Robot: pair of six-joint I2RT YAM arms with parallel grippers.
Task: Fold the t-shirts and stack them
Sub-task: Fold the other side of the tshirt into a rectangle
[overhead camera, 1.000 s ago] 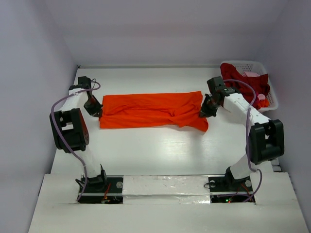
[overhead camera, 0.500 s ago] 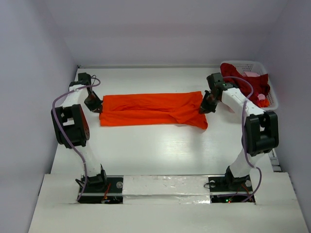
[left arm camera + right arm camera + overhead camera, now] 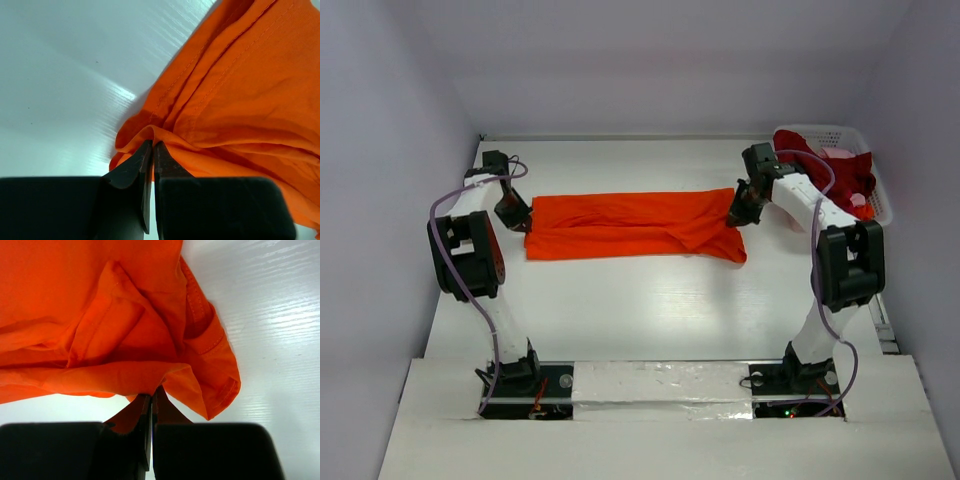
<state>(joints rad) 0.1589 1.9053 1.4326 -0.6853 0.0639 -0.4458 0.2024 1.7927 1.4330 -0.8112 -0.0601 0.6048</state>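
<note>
L gripper (image 3: 151, 150) + R gripper (image 3: 151, 398) each clamped on opposite ends of orange t-shirt (image 3: 630, 225), prob. stretching band flat for next fold. Crimson t-shirt (image 3: 842, 168) in basket (image 3: 884, 205).

Top external cam: fixed high up, behind the arm bases (image 3: 520, 378), tilted down & fwd, wide enough to take in the whole desk (image 3: 640, 300) up to the back wall (image 3: 640, 80). Left wrist cam: v. close, looking along its own left gripper (image 3: 151, 146), seen at bottom of frame, onto the left end of the orange-red t-shirt (image 3: 240, 90) & bare desk. Right wrist cam: equally close, past the right gripper (image 3: 151, 394), onto the shirt's right end. Each wrist view overlaps the top view at one shirt end; the wrist views don't overlap each other.
</note>
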